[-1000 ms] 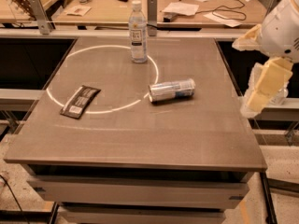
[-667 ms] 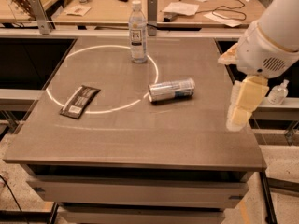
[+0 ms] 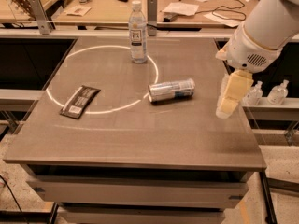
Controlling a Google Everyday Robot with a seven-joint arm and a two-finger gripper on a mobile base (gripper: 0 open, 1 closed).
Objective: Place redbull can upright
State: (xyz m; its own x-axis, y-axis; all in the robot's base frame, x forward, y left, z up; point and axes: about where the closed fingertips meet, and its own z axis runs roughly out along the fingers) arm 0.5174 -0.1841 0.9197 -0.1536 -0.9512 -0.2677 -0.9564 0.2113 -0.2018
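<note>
The redbull can (image 3: 172, 89) lies on its side near the middle of the grey table (image 3: 140, 139), its silver top pointing left and touching the white circle line. My gripper (image 3: 225, 107) hangs from the white arm (image 3: 261, 31) over the table's right side. It points down, to the right of the can and apart from it, with nothing seen in it.
A clear water bottle (image 3: 137, 31) with a white cap stands upright at the back of the circle. A dark snack packet (image 3: 80, 101) lies flat at the left. Two small bottles (image 3: 266, 93) sit on a shelf past the table's right edge. A cluttered desk stands behind.
My arm and gripper have moved left, from beyond the table's right edge to over its right side, closer to the can. The can, bottle and packet have not moved.
</note>
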